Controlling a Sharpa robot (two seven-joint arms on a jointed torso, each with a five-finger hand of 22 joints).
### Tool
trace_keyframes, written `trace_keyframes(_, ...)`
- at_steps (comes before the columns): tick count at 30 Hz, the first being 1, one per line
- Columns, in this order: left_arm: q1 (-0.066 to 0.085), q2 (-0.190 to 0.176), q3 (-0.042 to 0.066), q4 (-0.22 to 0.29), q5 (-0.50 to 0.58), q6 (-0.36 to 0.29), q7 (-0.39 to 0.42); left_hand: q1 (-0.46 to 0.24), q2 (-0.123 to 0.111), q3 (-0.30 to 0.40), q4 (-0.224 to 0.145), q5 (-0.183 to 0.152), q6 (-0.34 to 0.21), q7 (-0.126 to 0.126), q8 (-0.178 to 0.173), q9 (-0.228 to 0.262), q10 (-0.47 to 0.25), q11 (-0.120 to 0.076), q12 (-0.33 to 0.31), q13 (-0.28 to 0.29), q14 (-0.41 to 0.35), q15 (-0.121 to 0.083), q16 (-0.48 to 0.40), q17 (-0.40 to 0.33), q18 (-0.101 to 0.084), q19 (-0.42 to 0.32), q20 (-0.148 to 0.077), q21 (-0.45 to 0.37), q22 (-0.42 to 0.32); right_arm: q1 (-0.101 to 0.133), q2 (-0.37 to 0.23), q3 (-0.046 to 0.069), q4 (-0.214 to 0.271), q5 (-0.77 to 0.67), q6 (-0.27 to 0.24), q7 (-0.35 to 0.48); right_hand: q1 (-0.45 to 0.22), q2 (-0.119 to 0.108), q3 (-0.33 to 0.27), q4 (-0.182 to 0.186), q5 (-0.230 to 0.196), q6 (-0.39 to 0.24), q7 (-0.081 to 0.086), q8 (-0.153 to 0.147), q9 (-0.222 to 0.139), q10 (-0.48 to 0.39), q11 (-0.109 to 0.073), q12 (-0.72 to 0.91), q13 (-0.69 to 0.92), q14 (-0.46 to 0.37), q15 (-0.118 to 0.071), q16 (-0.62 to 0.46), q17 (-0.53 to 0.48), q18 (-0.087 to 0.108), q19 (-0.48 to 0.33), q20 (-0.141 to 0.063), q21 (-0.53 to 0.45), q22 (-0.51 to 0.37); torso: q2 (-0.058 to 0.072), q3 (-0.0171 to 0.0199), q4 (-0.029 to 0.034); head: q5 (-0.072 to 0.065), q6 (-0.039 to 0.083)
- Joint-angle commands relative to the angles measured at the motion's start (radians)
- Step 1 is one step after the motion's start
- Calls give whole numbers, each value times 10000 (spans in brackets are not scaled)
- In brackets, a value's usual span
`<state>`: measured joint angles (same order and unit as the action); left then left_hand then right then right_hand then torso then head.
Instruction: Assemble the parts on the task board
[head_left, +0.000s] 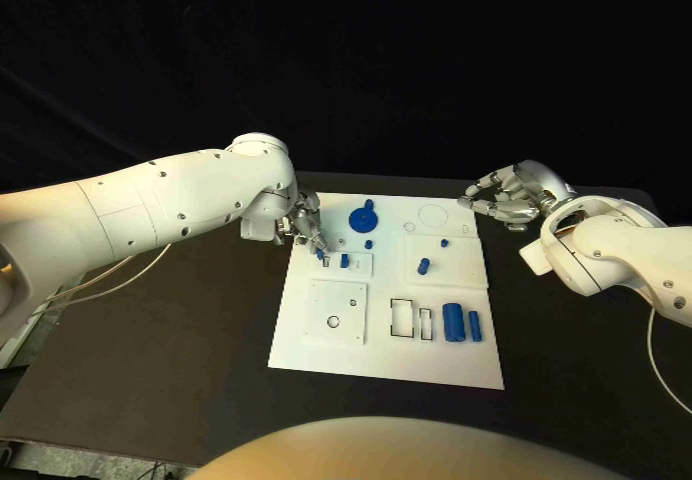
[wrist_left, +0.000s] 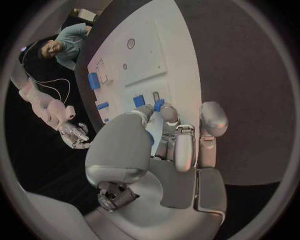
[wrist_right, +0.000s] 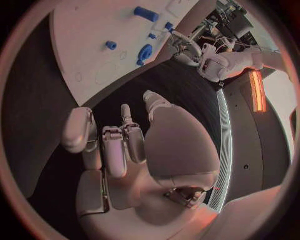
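Though white, task board flat, rectangular

I see the task board mid-frame, my left hand over its upper-left corner, right hand off its upper right.

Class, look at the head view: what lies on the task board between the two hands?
Between the left hand and right hand, the task board carries a large blue round part and an empty ring outline.
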<state>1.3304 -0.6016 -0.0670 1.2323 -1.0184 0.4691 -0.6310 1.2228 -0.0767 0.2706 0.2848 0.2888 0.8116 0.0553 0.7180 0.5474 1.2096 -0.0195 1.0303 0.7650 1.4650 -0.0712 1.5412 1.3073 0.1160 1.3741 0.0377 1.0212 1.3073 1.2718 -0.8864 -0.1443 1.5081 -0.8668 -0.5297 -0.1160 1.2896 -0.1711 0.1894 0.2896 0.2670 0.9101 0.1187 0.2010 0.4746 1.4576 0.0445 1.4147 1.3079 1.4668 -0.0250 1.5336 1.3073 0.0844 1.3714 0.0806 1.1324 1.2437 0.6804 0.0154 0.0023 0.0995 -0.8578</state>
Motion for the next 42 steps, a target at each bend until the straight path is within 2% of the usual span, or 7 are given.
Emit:
trace_keyframes(1,-1,33,2,-8,95,84,20,632,100,663,-120,-707,6,-61,-7,60,-82,-42,86,2,939,-70,56,2074,-130,35,-27,-25,1043,-6,8,0,10,-97,59,24,-87,-26,33,-9,19,-65,33,69,11,7,-44,-10,1011,801,-49,-30,1608,178,43,-44,-54,10,-11,2,7,3,-22)
trace_keyframes(3,-2,36,2,-13,103,49,48,838,102,1106,-163,-1014,-15,-66,-3,94,-68,-46,119,18,946,-73,69,2104,-142,58,-32,24,1082,-6,9,0,10,-97,59,24,-87,-26,33,-9,19,-65,33,69,11,7,-44,-10,1011,801,-49,-30,1608,178,43,-44,-54,10,-12,3,11,5,-19)
trace_keyframes(5,-4,38,2,-18,115,1,86,1133,19,2045,-372,-1669,-69,-73,26,169,-57,-43,138,11,955,-74,86,2144,-148,73,-38,48,1130,-6,11,0,9,-97,60,24,-87,-26,33,-9,19,-65,33,69,11,7,-44,-10,1011,801,-49,-30,1608,178,43,-44,-54,10,-11,0,10,4,-21)
trace_keyframes(9,-8,33,2,-28,220,-93,150,888,-398,3805,-918,-1802,-196,4,255,451,61,-3,184,-13,967,-17,110,2199,-161,104,-6,84,1232,-6,15,0,6,-97,63,25,-87,-26,33,-9,19,-65,33,69,11,7,-44,-10,1011,801,-49,-30,1608,178,43,-44,-54,10,-17,1,4,18,-19)
trace_keyframes(13,-12,14,2,-23,320,-185,192,407,-514,5054,-1626,-1717,-210,45,539,743,185,48,238,-8,973,10,121,2225,-174,139,28,140,1309,-6,15,0,1,-97,63,25,-87,-26,33,-9,19,-65,33,69,11,7,-44,-10,1011,801,-49,-30,1608,178,43,-44,-54,10,-17,3,4,13,-21)
trace_keyframes(31,-31,-587,10,641,1357,-1456,103,-375,-692,6028,-2383,-984,-56,-24,982,1062,620,-22,771,588,987,-55,146,2278,-205,260,-24,377,1372,-6,-33,0,17,-97,54,24,-87,-26,33,-9,19,-65,33,69,11,7,-44,-10,1011,801,-49,-30,1608,178,43,-44,-54,10,-24,8,15,14,-42)
trace_keyframes(42,-315,-975,-4,1464,419,-2651,84,-616,-779,6262,-2582,-614,25,-68,1124,1129,828,-63,1038,925,981,-92,131,2238,-238,339,-62,588,1420,-6,-50,0,23,-105,49,35,-89,-24,42,-9,34,-74,32,83,31,13,-45,0,1017,799,-50,-35,1601,176,53,-46,-62,20,-35,-3,29,43,-43)
